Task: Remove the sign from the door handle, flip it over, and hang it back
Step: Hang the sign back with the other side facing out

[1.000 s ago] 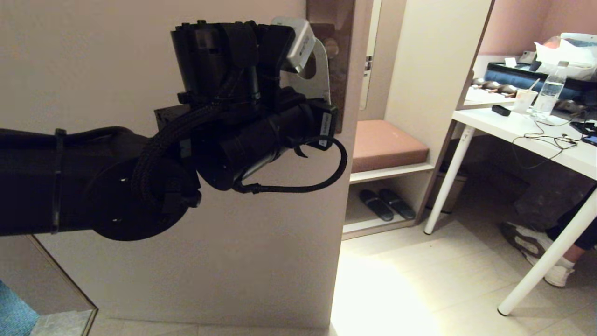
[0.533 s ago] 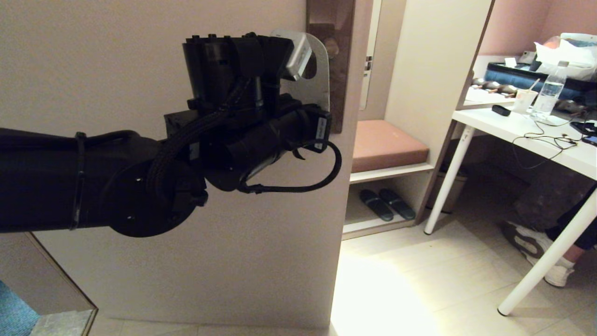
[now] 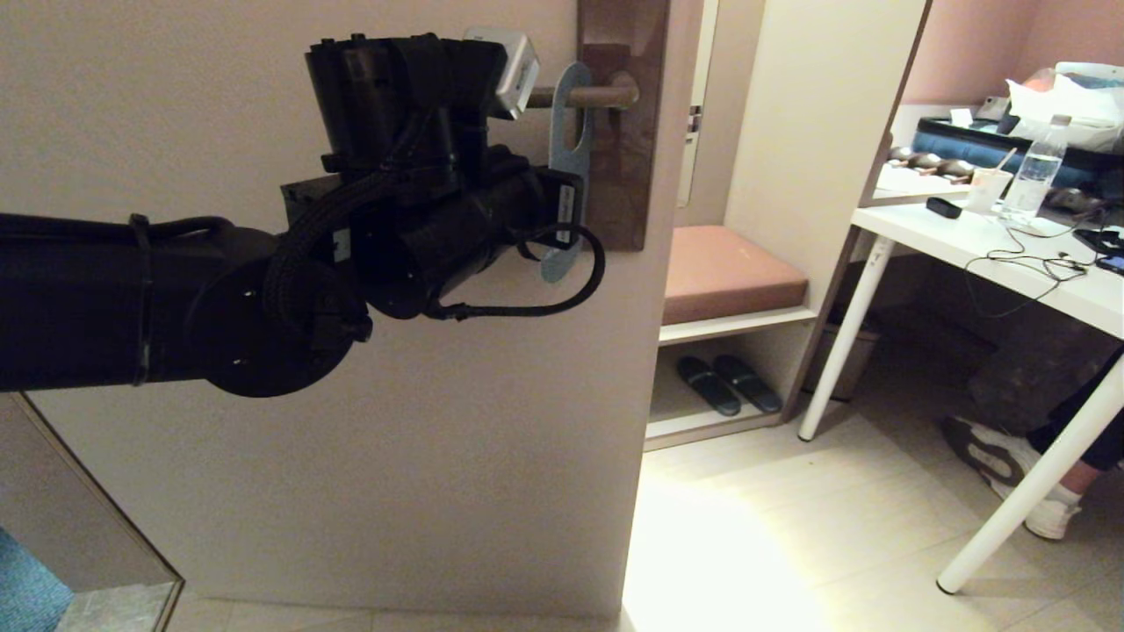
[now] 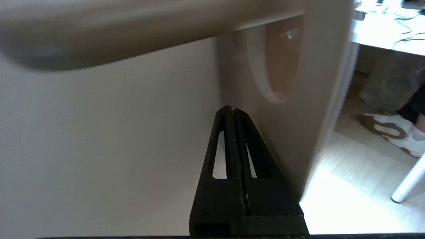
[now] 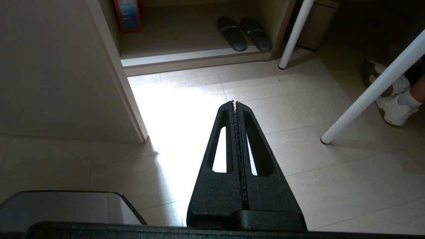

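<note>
The sign point(image 3: 569, 158) hangs on the door handle point(image 3: 590, 95), turned at an angle beside the backplate point(image 3: 625, 175); left pincer point(image 4: 233, 111) pressed together, empty, just beside it; right pincer point(image 5: 235, 103) pressed together, parked over the floor point(image 5: 298, 99).

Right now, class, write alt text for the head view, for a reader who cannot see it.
A blue sign hangs by its oval hole on the brown door handle, at an angle to the camera. The robot's black left arm reaches in beside it, its gripper hidden. Behind: a cushioned bench, slippers, a white table.
</note>
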